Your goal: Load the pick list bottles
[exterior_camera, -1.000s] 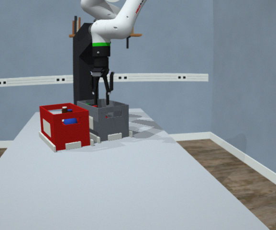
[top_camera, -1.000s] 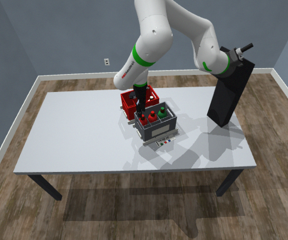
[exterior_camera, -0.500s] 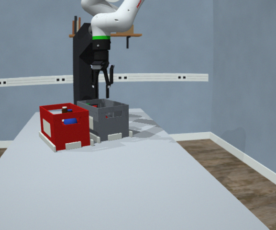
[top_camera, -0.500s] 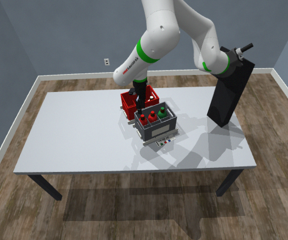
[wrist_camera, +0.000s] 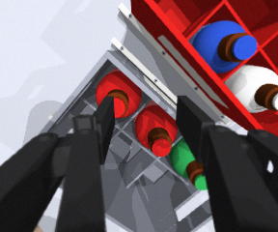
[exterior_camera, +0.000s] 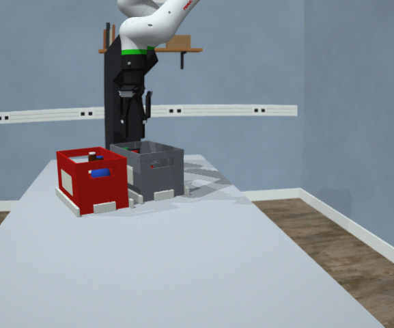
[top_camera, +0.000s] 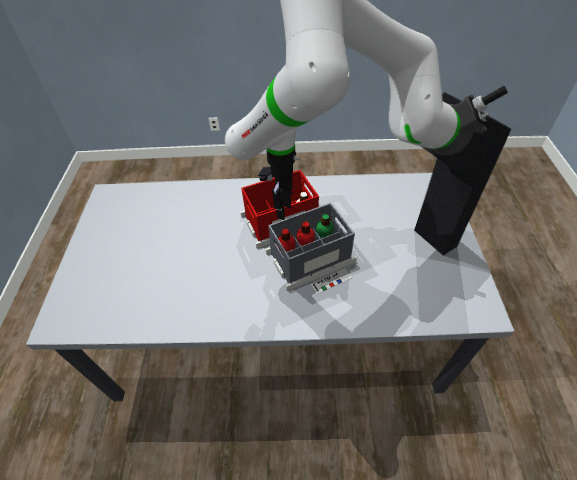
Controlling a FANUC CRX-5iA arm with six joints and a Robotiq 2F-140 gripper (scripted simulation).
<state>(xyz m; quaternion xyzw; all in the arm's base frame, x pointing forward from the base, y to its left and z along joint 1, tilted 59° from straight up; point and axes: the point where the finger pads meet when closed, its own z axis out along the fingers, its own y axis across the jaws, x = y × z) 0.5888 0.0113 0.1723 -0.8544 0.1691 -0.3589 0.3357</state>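
The grey crate (top_camera: 313,248) holds two red-labelled bottles (top_camera: 285,239) (top_camera: 306,233) and a green-labelled bottle (top_camera: 324,226), all upright in its back row. In the wrist view they show as the two red bottles (wrist_camera: 114,94) (wrist_camera: 155,130) and the green one (wrist_camera: 191,161). The red crate (top_camera: 272,204) behind it holds a blue bottle (wrist_camera: 223,41) and a white bottle (wrist_camera: 260,89). My gripper (exterior_camera: 133,121) hangs well above the grey crate (exterior_camera: 151,169), open, with nothing between its fingers. The pick list (top_camera: 332,283) lies in front of the grey crate.
A tall black pedestal (top_camera: 459,175) carries the arm's base at the table's right rear. White stops edge both crates (exterior_camera: 103,207). The red crate (exterior_camera: 91,180) sits close beside the grey one.
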